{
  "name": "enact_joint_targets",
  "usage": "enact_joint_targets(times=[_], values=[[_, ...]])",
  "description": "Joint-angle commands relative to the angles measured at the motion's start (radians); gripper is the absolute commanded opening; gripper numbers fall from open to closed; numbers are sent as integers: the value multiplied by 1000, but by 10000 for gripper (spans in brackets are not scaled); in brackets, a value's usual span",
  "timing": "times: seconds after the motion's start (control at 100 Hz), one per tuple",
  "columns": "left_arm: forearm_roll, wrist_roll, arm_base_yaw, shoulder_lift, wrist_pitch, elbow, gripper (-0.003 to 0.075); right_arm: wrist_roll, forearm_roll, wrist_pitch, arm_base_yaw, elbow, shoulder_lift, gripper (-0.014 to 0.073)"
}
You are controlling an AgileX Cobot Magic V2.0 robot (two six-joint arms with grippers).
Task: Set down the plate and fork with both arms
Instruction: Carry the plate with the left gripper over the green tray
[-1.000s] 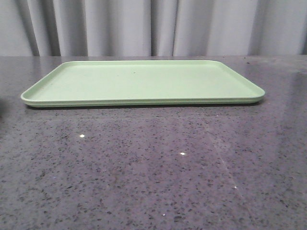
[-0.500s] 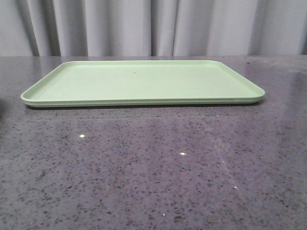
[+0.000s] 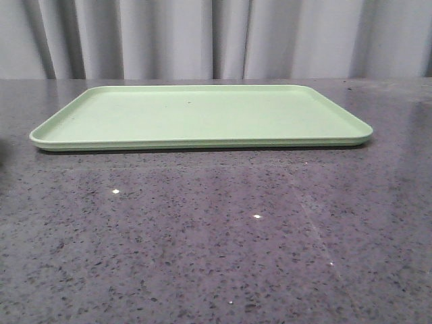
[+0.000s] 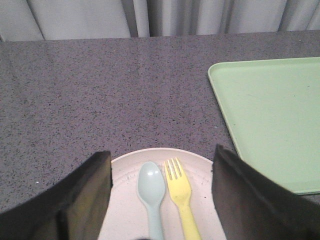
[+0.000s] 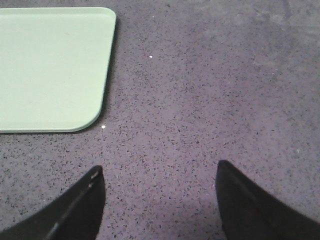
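So your plate (image 4: 160, 200) is sitting on the worktop (image 4: 100, 95) off to the left of the tray (image 4: 275, 115), close to it but not touching as far as I can tell. You only see it from the left wrist view; the front view doesn't catch it at all. The fork (image 4: 179, 192) is lying inside the plate, tines pointing away from the wrist camera, and there's a pale blue spoon (image 4: 151, 192) lying parallel just beside it on the side away from the tray. The two are close, but there's a small gap between them.

Your left gripper (image 4: 160, 197) is part open, with one finger on each side of the plate in the wrist view, but the gap is far too narrow to straddle the dish. Nothing is gripped yet, and I can't tell how high above the plate it's hanging.

The right gripper (image 5: 160, 200) is also part open with nothing between the fingers, hanging over bare worktop off the tray's right-hand end. My guess is it's parked there so it can come in for the fork while the left arm deals with the plate.

The tray is bare, so it seems like nothing has been placed yet. Watch that spoon when going for the fork, since they're neighbours.
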Motion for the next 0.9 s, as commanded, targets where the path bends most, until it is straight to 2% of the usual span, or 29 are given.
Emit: enact_joint_targets(times=[0.0, 0.2, 0.39, 0.56, 0.89], values=[[-12, -10, 2, 5, -49, -44, 438, -10, 1, -59, -5, -38, 8, 486], [-10, -41, 32, 16, 73, -96, 438, -10, 1, -59, -5, -38, 8, 486], [16, -43, 160, 66, 201, -169, 438, -10, 1, -59, -5, -38, 8, 486], [56, -43, 258, 119, 261, -207, 438, -10, 1, -59, -5, -38, 8, 486], [84, -43, 267, 266, 365, -209, 438, -10, 1, -59, -5, -38, 8, 486]])
